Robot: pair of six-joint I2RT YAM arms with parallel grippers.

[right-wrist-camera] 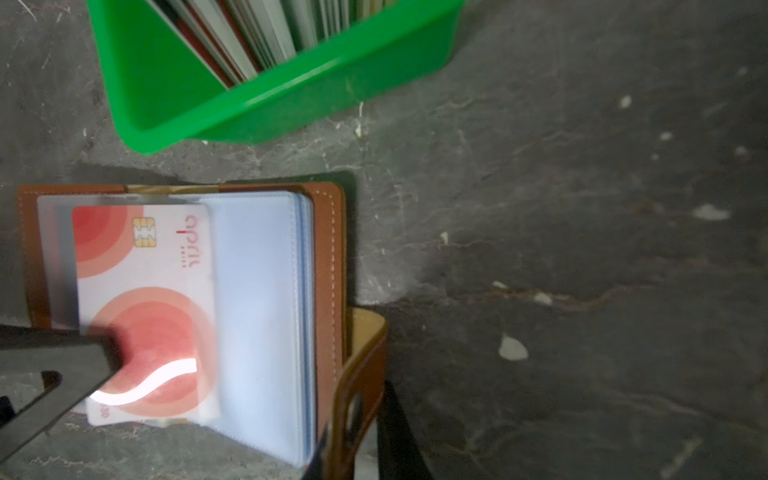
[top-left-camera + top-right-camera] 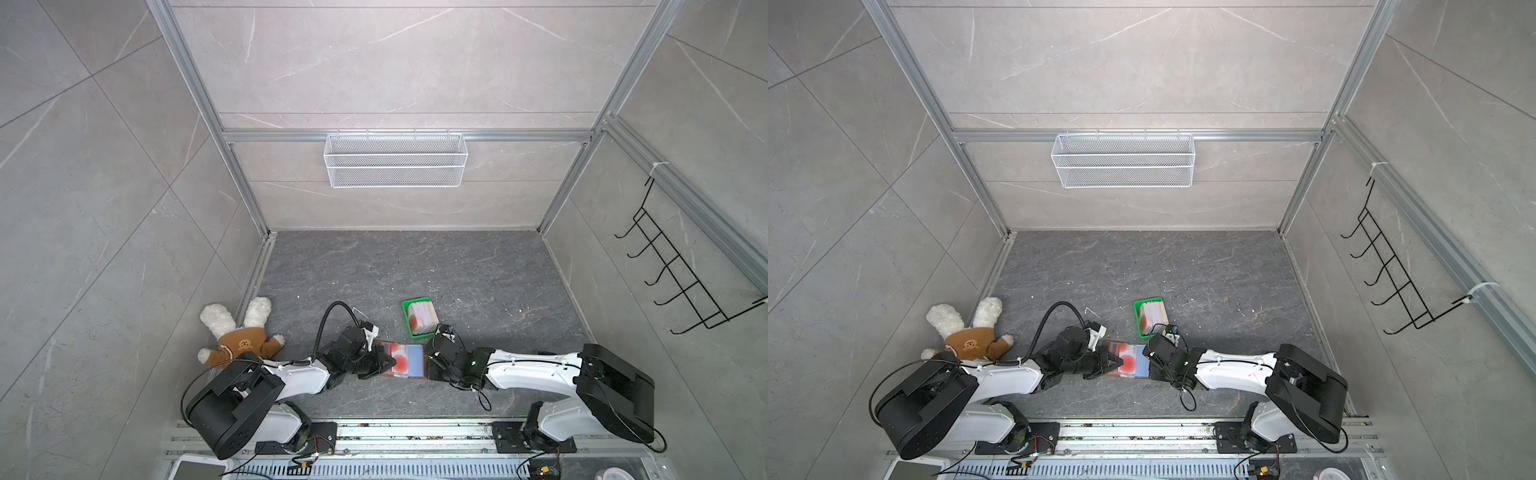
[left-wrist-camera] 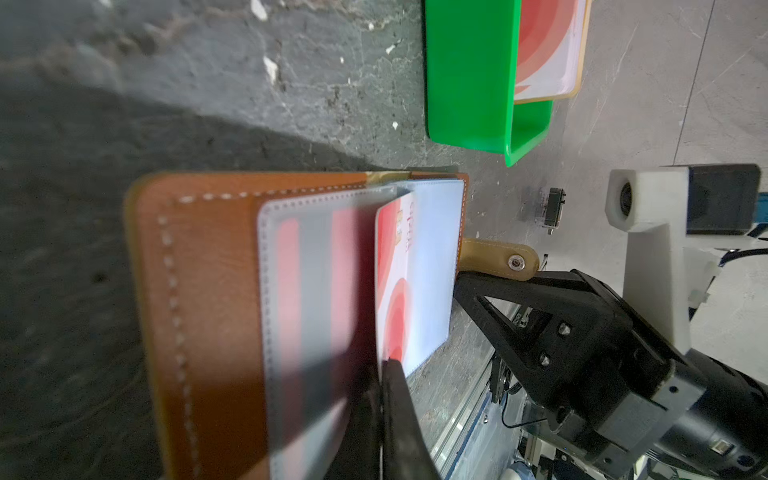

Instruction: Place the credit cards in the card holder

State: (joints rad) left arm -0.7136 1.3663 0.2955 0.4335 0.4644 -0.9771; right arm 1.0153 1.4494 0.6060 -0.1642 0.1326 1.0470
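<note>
The card holder [image 2: 417,360] [image 2: 1140,360] lies open on the dark table between my two grippers. My left gripper [image 2: 384,361] [image 3: 382,374] is shut on the edge of one pale credit card [image 3: 392,266] [image 1: 158,291] with red circles, which lies over the clear sleeves. A red card with a dark stripe [image 3: 316,291] sits inside a sleeve. My right gripper [image 2: 430,361] [image 1: 359,449] is shut on the holder's snap tab [image 3: 498,259]. The other credit cards [image 2: 422,318] [image 1: 249,33] stand in a green tray [image 2: 408,328] [image 1: 291,95] just behind the holder.
A plush toy [image 2: 237,332] lies at the left wall beside my left arm. A white wire basket [image 2: 395,160] hangs on the back wall and a black hook rack [image 2: 681,270] on the right wall. Metal rails run along the near edge.
</note>
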